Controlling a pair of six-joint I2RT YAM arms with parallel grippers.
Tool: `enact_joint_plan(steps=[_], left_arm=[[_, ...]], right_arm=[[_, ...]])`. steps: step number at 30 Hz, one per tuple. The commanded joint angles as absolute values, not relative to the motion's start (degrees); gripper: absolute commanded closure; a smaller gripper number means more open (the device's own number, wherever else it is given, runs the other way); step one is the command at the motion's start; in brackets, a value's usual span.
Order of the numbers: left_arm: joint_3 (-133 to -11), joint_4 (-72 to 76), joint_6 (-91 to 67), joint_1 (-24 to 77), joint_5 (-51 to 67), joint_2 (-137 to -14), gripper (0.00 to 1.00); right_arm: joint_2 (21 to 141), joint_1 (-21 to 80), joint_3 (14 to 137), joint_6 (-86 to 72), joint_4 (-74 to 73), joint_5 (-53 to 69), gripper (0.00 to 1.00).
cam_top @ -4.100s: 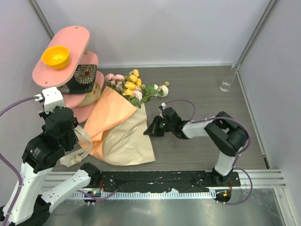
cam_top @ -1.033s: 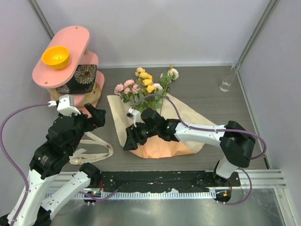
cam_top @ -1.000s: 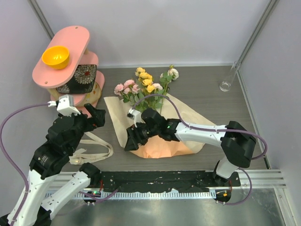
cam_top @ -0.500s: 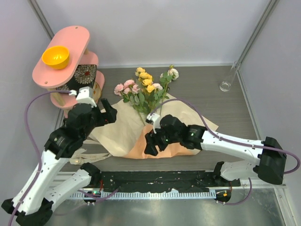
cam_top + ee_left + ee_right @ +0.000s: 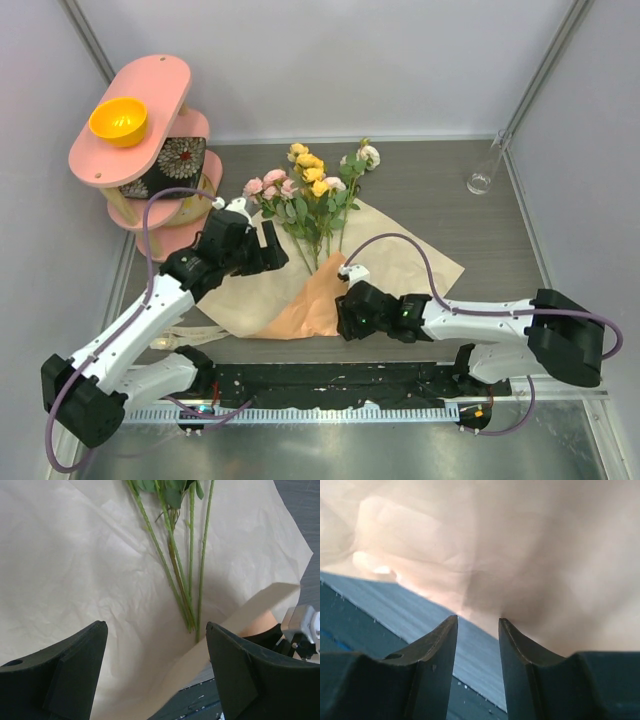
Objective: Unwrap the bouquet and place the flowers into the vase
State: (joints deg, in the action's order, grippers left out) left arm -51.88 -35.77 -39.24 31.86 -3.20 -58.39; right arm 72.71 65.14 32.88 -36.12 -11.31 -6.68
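Nearest me, my right tool [image 5: 477, 620] sits low at the near edge of the opened paper [image 5: 530, 550], its jaws apart by only a narrow gap. The paper's rim lies right at the tips, and I cannot tell whether it is touching them or caught between them. From above, that tool [image 5: 346, 318] is beside the orange fold where the sheet has doubled over on the desk [image 5: 450, 190]. A little farther in, my left tool [image 5: 156, 626] hangs with its jaws spread wide, clamped on nothing, over the thin green stems [image 5: 172, 565]. They lie bare on the tan sheet and run together into a tight bundle, their cut ends just under a raised flap of paper. I judge the wrapping of the flowers [image 5: 312, 185] to be the step in hand. To do it well I should keep the left tool clear of the bundle where the stems run closest, above the flap, so that the paper can cover every stem. The right tool should bring the fold over, so the stems lie inside the sheet instead of bare on it. The blooms lie beyond, heads pointing away from me. The vase [image 5: 486, 166] stands well apart in the far right corner, and its narrow neck will want the stems kept tight and upright
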Motion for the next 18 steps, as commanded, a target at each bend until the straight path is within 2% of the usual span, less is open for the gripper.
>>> enact_joint_plan(steps=[1,12,18], left_arm=[[-50.5,-28.7,-43.0,31.7,1.8,-57.7,0.16],[-50.4,-30.9,-43.1,31.7,0.4,-54.7,0.16],[-49.9,-30.9,-43.4,31.7,0.4,-54.5,0.16]], right_arm=[[74.3,65.4,32.7,-39.7,-3.4,-17.7,0.56],[86.3,64.9,34.6,-37.4,4.3,-24.2,0.56],[91.0,59.3,38.1,-31.5,6.4,-25.5,0.55]])
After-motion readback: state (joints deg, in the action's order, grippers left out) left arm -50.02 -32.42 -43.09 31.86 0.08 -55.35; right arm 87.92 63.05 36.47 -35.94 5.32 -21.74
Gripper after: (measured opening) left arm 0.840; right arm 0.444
